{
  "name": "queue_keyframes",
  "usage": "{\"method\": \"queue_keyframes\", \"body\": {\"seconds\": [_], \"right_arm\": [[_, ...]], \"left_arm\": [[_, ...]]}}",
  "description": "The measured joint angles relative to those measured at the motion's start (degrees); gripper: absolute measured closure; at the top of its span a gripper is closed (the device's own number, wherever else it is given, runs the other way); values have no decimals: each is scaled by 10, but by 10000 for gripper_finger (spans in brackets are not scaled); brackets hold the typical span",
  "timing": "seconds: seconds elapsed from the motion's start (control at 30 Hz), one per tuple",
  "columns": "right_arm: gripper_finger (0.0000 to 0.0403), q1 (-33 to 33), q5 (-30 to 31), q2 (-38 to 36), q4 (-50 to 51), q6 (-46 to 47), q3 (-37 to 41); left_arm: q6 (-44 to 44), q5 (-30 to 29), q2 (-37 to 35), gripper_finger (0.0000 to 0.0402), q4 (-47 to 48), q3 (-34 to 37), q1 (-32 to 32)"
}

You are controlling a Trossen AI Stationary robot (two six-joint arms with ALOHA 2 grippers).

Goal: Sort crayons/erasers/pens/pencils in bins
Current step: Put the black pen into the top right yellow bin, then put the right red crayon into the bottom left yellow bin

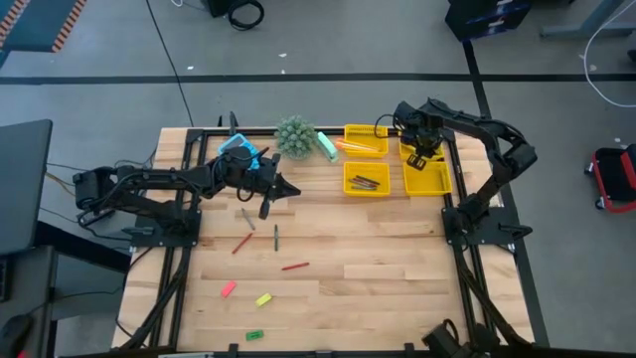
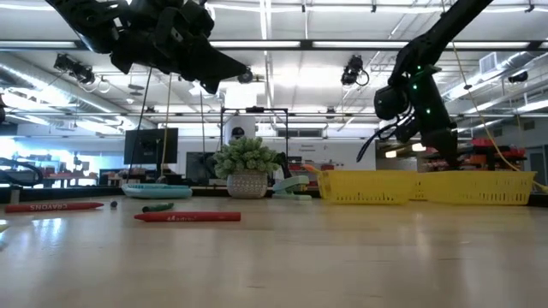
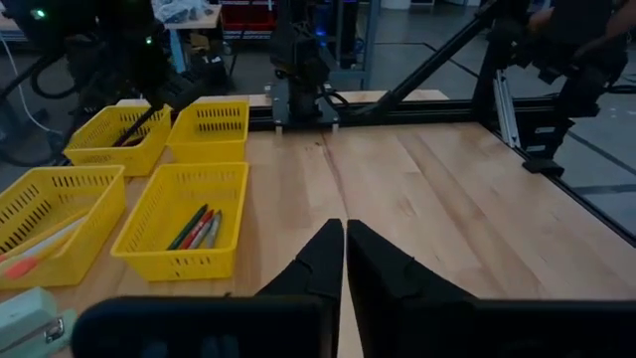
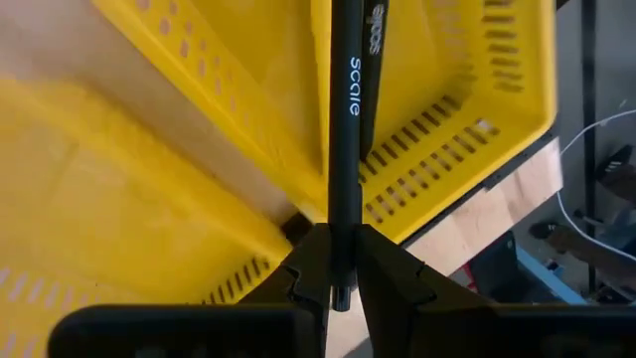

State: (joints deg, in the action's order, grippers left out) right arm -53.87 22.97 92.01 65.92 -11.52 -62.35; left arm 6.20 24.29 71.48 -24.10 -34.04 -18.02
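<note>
My right gripper (image 1: 422, 156) is over the far right yellow bins (image 1: 427, 179), shut on a black pen (image 4: 343, 119) printed "scale". My left gripper (image 1: 285, 189) hangs shut and empty above the table's middle left; it also shows in its wrist view (image 3: 345, 234). One bin (image 1: 365, 180) holds several pens and sticks, another (image 1: 365, 140) holds orange pencils. On the table lie two red crayons (image 1: 241, 243) (image 1: 295, 267), one grey and one dark green crayon, and pink (image 1: 228, 288), yellow (image 1: 263, 298) and green (image 1: 254, 335) erasers. My right gripper pinches the black pen near its near end (image 4: 341, 244) between its two fingers. The pen lies crosswise to the fingers. Whether the pen's far end touches the floor of the yellow bins (image 4: 447, 89) cannot be told.
A potted plant (image 1: 295, 136), a pale green object (image 1: 326, 146) and a blue calculator (image 1: 238, 149) stand at the far side left of the bins. The arms' black frames run along the table's left and right edges.
</note>
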Motion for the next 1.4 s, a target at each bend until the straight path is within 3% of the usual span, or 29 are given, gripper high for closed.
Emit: {"method": "queue_keyframes", "body": {"seconds": [0.37, 0.73, 1.03, 1.23, 1.4], "right_arm": [[341, -4, 25, -7, -42, -5, 0], [306, -3, 27, -7, -49, 30, 0], [304, 35, 19, -29, -45, 83, 0], [307, 90, -29, -80, -46, 110, 0], [308, 179, -114, -137, -55, 157, 0]], "left_arm": [[-11, 0, 0, 391, 5, 0, 3], [-15, 0, 0, 375, 5, 0, 18], [-20, 0, 0, 392, 33, 0, 19], [4, -11, 0, 380, 51, 0, 17], [33, -12, -3, 382, 78, 0, 10]]}}
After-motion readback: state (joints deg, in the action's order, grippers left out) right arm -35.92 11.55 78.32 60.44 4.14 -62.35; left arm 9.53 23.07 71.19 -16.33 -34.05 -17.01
